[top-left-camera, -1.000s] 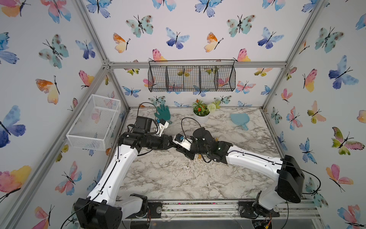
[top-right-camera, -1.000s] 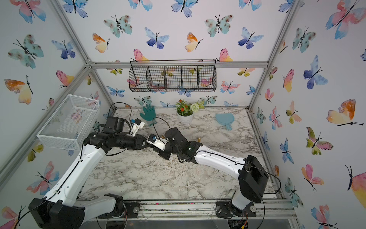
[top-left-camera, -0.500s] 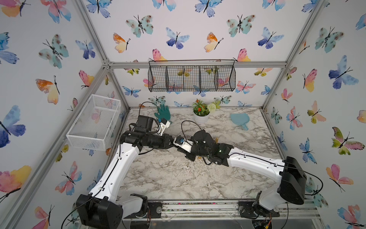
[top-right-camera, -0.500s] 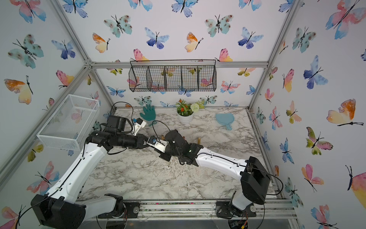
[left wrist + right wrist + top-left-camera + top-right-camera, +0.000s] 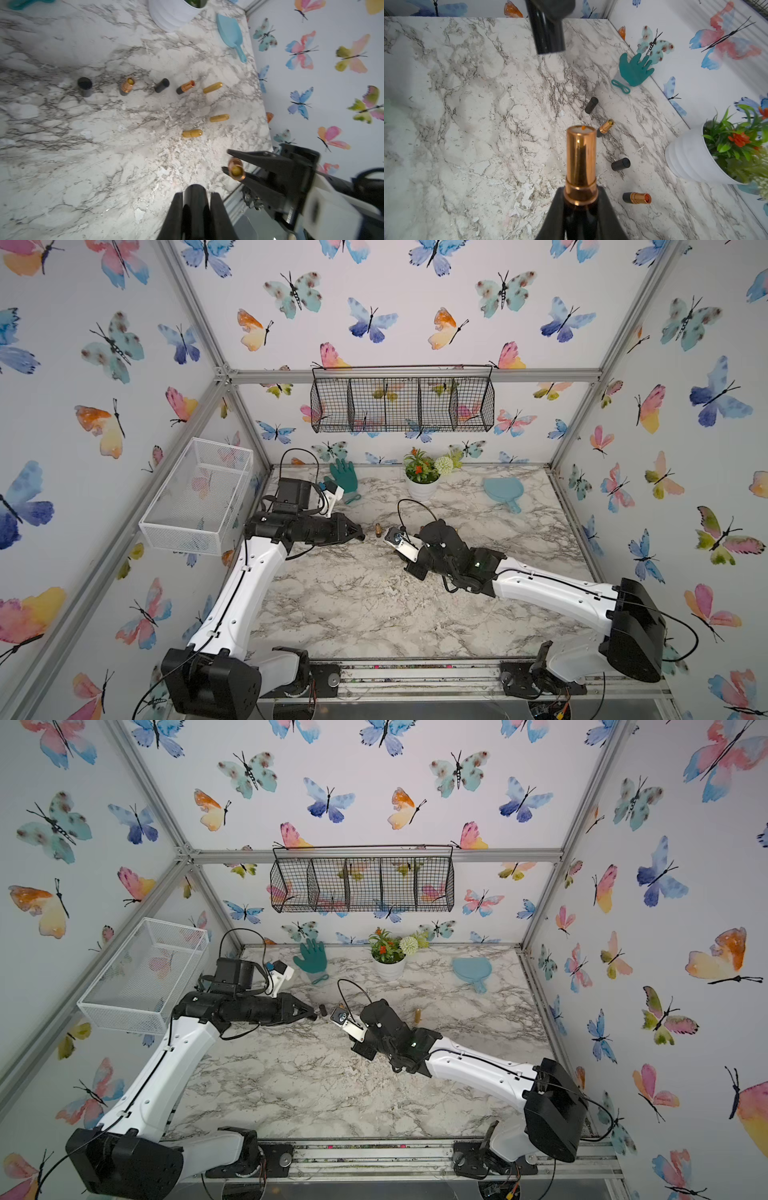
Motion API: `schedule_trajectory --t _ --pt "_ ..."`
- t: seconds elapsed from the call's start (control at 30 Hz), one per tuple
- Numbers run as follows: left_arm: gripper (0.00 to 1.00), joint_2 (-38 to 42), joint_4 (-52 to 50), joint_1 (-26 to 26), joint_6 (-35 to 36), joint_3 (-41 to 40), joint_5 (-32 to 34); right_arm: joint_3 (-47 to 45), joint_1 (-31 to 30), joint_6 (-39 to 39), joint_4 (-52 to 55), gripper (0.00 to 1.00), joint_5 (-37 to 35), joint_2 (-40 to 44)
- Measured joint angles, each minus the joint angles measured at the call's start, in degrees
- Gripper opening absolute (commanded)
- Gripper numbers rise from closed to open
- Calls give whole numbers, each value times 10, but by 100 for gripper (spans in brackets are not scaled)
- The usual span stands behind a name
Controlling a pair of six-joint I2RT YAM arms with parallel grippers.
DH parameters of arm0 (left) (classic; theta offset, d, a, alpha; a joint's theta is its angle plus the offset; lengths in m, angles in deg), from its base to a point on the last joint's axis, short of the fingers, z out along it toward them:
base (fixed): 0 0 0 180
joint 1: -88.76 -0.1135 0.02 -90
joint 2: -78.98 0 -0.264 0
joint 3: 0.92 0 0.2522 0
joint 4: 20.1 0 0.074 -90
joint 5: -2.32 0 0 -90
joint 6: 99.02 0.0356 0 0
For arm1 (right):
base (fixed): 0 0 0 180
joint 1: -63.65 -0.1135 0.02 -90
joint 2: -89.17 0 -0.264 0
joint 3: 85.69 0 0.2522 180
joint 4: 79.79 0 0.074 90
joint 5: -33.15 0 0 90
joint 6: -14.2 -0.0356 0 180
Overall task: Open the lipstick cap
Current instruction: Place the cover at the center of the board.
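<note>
The left gripper point(image 5: 195, 194) squeezes the black cap point(image 5: 195, 205), and the right gripper point(image 5: 581, 190) squeezes the gold lipstick point(image 5: 581, 155), with the two held apart over the table point(image 5: 374, 614).

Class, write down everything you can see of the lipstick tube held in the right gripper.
The lipstick tube is uncapped: a shiny copper-coloured metal-looking sleeve with a collar ring above a glossy black base. The right gripper clamps the black base, holding it clear of the marble table. Its black cap is apart, in the left gripper.
</note>
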Motion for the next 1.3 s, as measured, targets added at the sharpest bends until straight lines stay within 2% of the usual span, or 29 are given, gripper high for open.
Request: schedule_trajectory --t 0.17,0.3,0.47,0.7,1.17,1.23,1.3 --pt "0 -51 50 44 -26 -85 144 0 0 -8 0 2 1 15" --pt "0 -85 96 78 -53 -158 224 0 0 -14 0 2 1 27" --pt "4 -114 145 111 -72 -174 293 0 0 -20 5 2 1 29" --pt "7 -152 203 123 -78 -191 330 0 0 -28 18 2 0 29" --pt "23 -186 222 145 -78 -193 358 0 0 -29 24 2 -5 29" --pt "28 -192 222 148 -78 -193 358 0 0 -29 24 2 -5 29" --pt "37 -193 223 149 -78 -193 358 0 0 -29 24 2 -7 29"
